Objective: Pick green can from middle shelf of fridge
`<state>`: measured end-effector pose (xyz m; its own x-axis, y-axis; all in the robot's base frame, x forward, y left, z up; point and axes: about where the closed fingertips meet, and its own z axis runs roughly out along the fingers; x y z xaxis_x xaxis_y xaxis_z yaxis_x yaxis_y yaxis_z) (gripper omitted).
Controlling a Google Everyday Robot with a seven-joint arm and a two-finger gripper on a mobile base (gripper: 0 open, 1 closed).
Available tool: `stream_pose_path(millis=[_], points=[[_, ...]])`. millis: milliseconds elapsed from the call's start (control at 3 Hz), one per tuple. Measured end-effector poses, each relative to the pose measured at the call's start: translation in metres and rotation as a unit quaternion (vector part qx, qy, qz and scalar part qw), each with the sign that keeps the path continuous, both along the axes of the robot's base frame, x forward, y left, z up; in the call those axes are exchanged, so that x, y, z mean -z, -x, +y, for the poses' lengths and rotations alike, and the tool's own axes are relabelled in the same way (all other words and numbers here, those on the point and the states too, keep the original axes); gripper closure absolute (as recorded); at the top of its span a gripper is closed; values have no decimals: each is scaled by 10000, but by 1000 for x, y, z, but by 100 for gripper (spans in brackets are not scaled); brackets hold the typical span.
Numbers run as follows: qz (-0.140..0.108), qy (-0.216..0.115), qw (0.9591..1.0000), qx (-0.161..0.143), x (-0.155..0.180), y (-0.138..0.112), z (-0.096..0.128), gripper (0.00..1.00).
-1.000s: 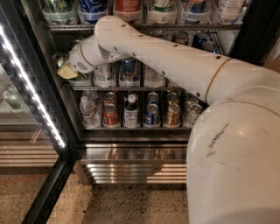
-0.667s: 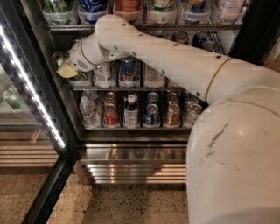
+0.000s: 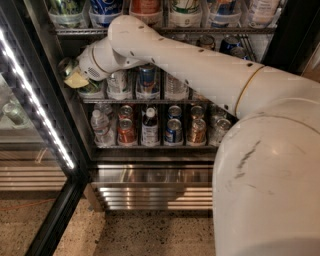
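My gripper point(image 3: 77, 77) is inside the fridge point(image 3: 75, 150), at the left end of the middle shelf point(image 3: 150, 100). It is closed around the green can point(image 3: 67, 65), whose shiny silver top leans to the left. A yellowish finger pad point(image 3: 76, 81) lies against the can's side. My white wrist hides the can's lower part. White and blue cans point(image 3: 146, 80) stand in the shelf's lanes just to the right of the gripper.
The open glass door with its white LED strip point(image 3: 35, 105) stands close on the left. The lower rack holds shorter cans and small bottles point(image 3: 150, 131). The top rack's containers point(image 3: 145, 10) hang just above my arm. The ribbed steel base point(image 3: 155, 187) is below. My body point(image 3: 270, 190) fills the right.
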<state>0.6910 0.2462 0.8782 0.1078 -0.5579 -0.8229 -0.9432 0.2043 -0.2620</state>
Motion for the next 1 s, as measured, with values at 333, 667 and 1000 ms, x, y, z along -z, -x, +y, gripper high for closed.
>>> stream_pose_path(millis=[333, 667, 1000], points=[[16, -286, 9996, -82, -13, 0, -6, 100], [-185, -630, 9978, 10, -43, 9, -36, 100], [-240, -881, 9951, 391, -53, 16, -74, 100]])
